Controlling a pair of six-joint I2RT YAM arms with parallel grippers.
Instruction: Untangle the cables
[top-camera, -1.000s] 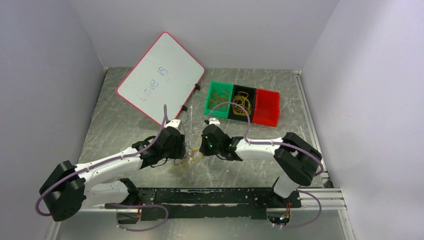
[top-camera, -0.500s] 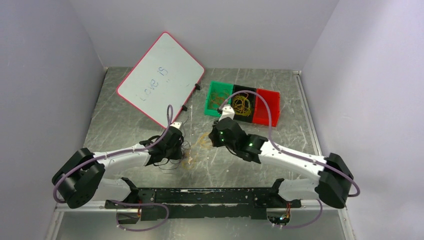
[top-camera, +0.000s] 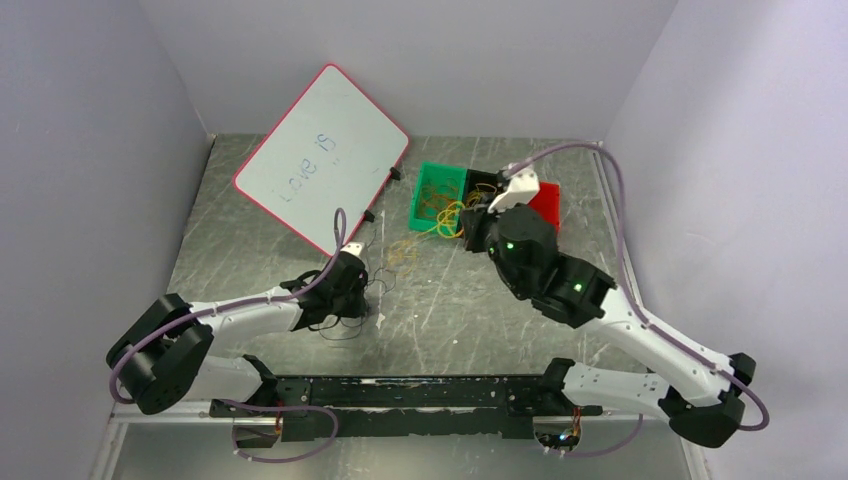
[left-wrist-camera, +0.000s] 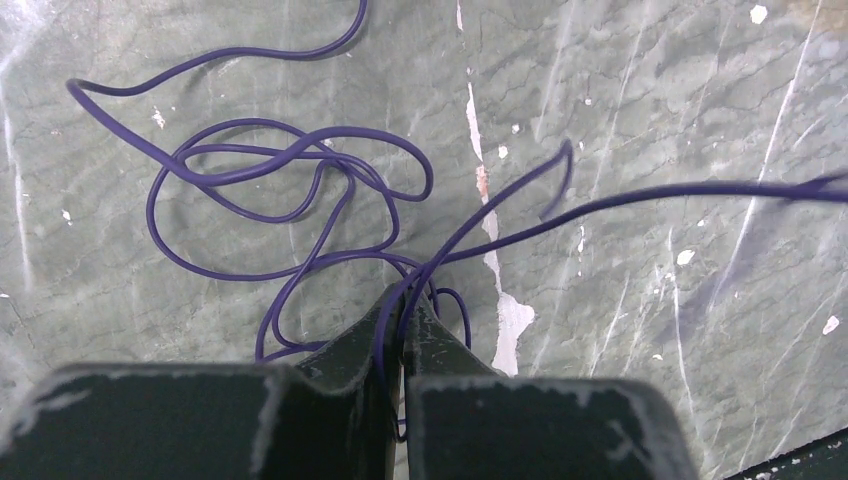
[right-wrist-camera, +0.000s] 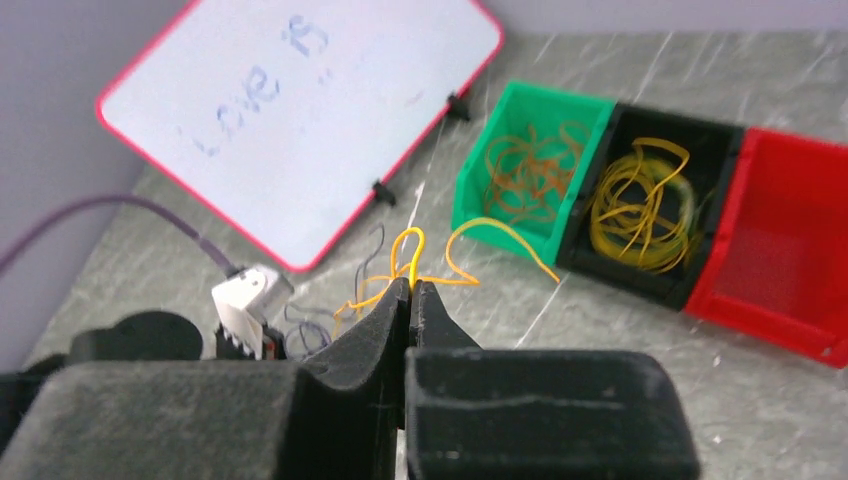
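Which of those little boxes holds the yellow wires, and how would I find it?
Start at the pink-edged whiteboard at the back left, then look right to three small bins in a row. The black bin is the middle one, between the green bin and the red bin; only it holds a coil of yellow cables.

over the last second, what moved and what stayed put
The right gripper, shut on a yellow cable, swung from the middle of the table back toward the bins, pulling that cable out of the bunch. An orange loop was dragged the same way. The left gripper closed on the dark cable and stayed low. Whiteboard and bins unchanged.
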